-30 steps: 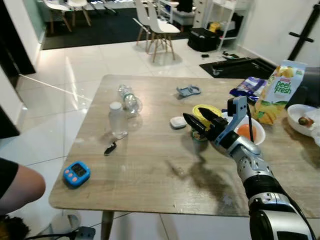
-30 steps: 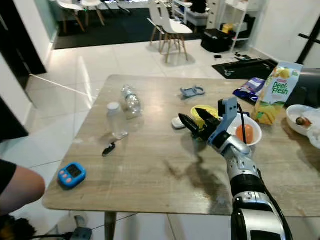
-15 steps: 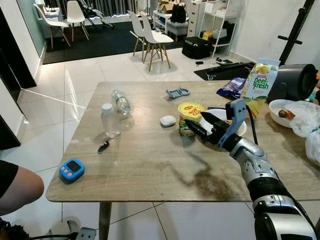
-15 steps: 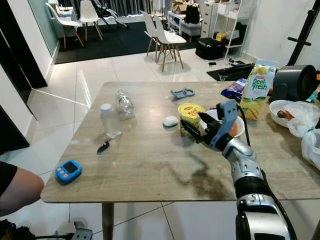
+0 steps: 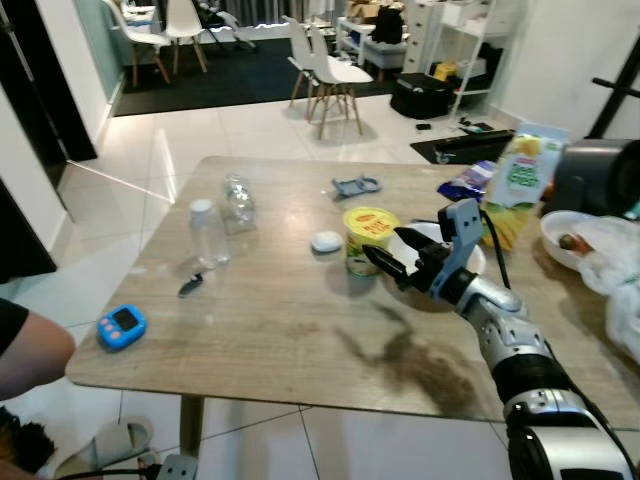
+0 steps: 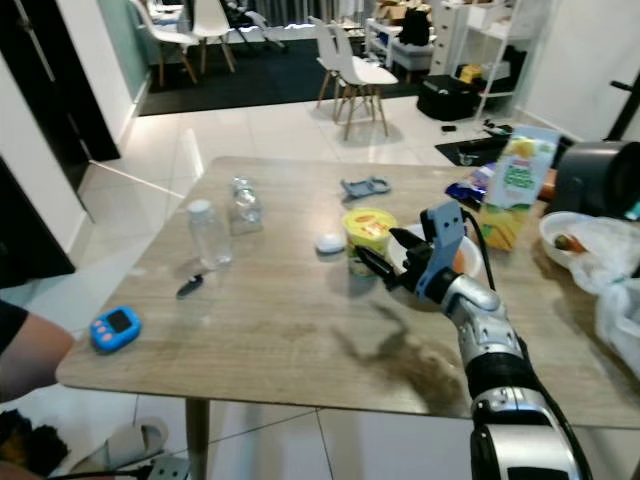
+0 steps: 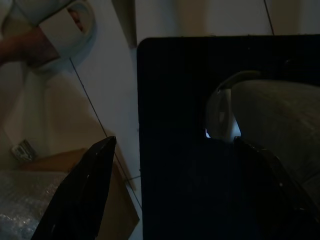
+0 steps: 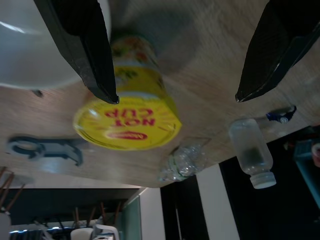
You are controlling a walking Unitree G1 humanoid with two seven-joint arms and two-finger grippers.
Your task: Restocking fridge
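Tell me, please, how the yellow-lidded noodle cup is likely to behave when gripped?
The noodle cup stands upright and taller than wide, so an off-centre push may tip it. Its thin-looking wall probably flexes. The right gripper has open fingers beside it.

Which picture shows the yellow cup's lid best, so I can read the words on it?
The right wrist view. There the yellow cup is close, its lid turned to the camera, with big red letters, beside one finger of the open right gripper. Both eye views show it smaller on the table, lid lettering too small to read.
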